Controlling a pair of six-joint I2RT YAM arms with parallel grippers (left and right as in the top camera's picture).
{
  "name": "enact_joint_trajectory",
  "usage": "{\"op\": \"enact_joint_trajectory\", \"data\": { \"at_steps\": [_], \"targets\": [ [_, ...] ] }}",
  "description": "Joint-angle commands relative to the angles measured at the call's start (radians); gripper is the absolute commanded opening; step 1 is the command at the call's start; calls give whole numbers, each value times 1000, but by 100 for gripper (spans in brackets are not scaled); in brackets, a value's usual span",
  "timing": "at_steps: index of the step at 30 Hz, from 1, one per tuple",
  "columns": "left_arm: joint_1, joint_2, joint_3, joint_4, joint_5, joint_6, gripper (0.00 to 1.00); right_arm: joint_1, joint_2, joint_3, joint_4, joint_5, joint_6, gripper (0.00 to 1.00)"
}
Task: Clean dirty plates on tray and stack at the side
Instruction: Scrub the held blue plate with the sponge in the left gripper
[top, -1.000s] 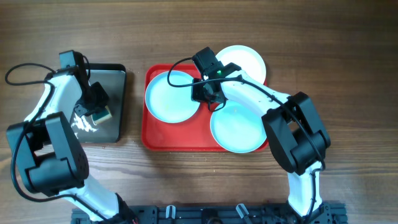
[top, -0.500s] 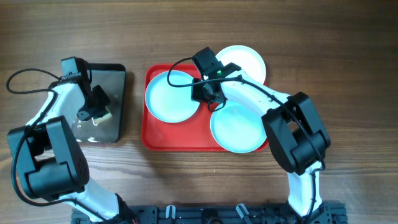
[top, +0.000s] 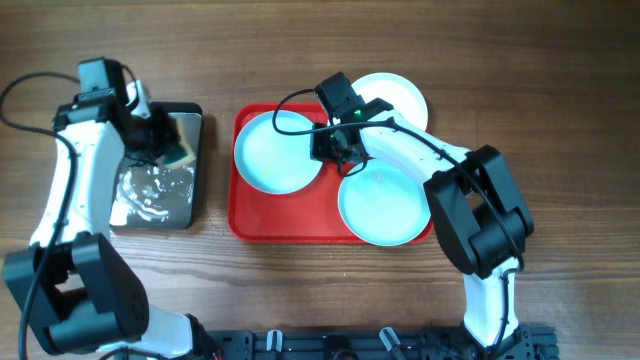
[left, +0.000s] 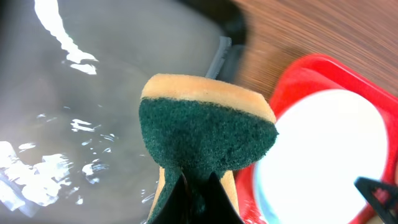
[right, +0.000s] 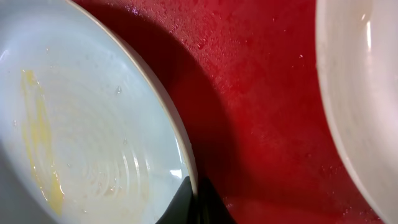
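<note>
Left fingers (left: 193, 202) clamp the sponge (left: 205, 140) over the dark tray (top: 150, 200). Right fingers (right: 193, 208) pinch the rim of the yellow-smeared blue plate (right: 93, 143) on the red tray (top: 280, 218). Scrubbing pressure could lever that thin pinch loose, and the sponge may drip across the worktop (top: 300, 290).

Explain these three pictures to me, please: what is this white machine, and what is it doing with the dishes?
You see two white robot arms at a wooden table, each ending in a two-finger gripper. One picture looks down from above. The other two come from a small camera on each wrist. The red tray carries a smeared aqua plate, a second aqua plate and a white plate that juts over its corner. The left gripper holds a green-and-yellow sponge above a dark metal tray that looks wet. The right gripper pinches the smeared plate's rim.
</note>
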Motion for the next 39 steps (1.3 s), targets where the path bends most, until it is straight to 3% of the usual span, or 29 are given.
{"op": "enact_joint_trajectory", "data": {
  "at_steps": [1,8,14,19,22,27,30,32,37,39],
  "targets": [
    [-110,-5,8,14,51,64,4,-2,-6,15,-6,-30,-27,4],
    [-285,92,8,96,8,64,4,-6,-6,15,-17,-61,-48,4],
    [-341,236,8,169,-11,64,4,-10,-6,15,-17,-84,-67,4],
    [-381,302,8,143,-80,63,4,-10,-6,15,-16,-84,-67,4],
    [-413,319,8,131,-16,63,4,-10,-6,15,-13,-84,-66,4],
    [-478,319,8,127,271,63,4,-10,-6,15,-13,-84,-66,4],
    [-482,319,8,125,266,33,4,-10,-6,15,-13,-84,-66,4],
    [-466,319,8,121,180,8,4,-10,-6,15,-14,-84,-66,4],
    [-406,319,8,40,-334,-133,4,-10,-5,15,-13,-84,-66,4],
    [-397,319,10,13,-423,-133,4,-10,-4,15,-13,-84,-63,4]
  ]
}}
